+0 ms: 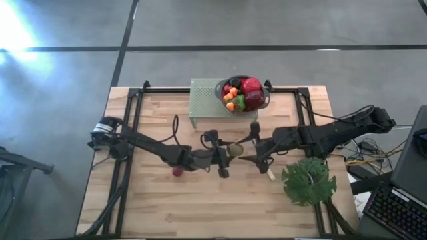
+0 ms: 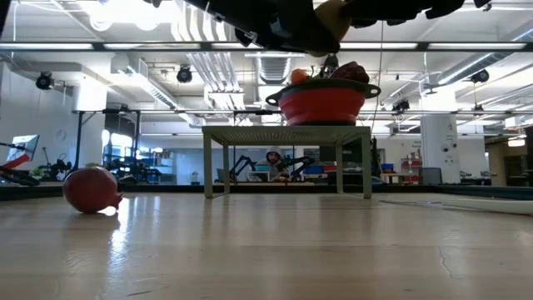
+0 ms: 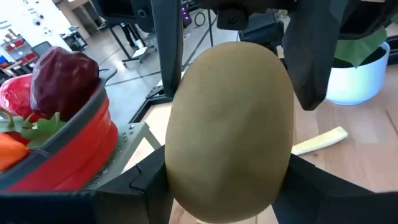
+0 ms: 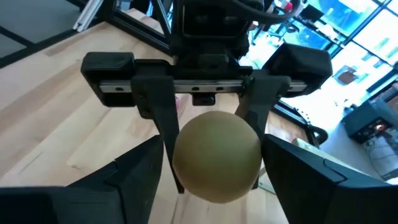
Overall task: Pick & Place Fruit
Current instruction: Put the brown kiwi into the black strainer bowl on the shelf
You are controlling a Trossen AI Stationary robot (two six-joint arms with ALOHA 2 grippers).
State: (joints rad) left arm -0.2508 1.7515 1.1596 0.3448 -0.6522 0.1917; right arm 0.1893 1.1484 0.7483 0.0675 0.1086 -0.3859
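A brown kiwi [image 1: 235, 151] hangs in the air between my two grippers over the middle of the table. My left gripper [image 1: 227, 157] reaches in from the left and my right gripper [image 1: 248, 153] from the right, only the left shut on the kiwi. A red bowl [image 1: 264, 101] stands on a green perforated stand [image 1: 203, 100] at the far edge. It holds a red apple [image 1: 251, 85], a maroon fruit [image 3: 62, 78], orange pieces [image 1: 231, 105] and a green piece. A dark red fruit [image 1: 177, 171] rests on the tabletop under my left arm. My left gripper pinches the kiwi's left end [image 3: 186, 180] between its two fingers [image 3: 146, 186]. They come level from the table's left and lie along the kiwi, which is lifted clear of the table. My right gripper has its two fingers open at the kiwi's right end [image 4: 249, 171], level from the table's right, facing the left gripper's fingers [image 4: 166, 134].
A green leafy plant in a white pot stands at the near right. A pale-handled knife [image 1: 269, 175] lies beside it, below my right gripper. The near half of the wooden table [image 1: 200, 213] is bare. A keyboard and cables sit off the right edge.
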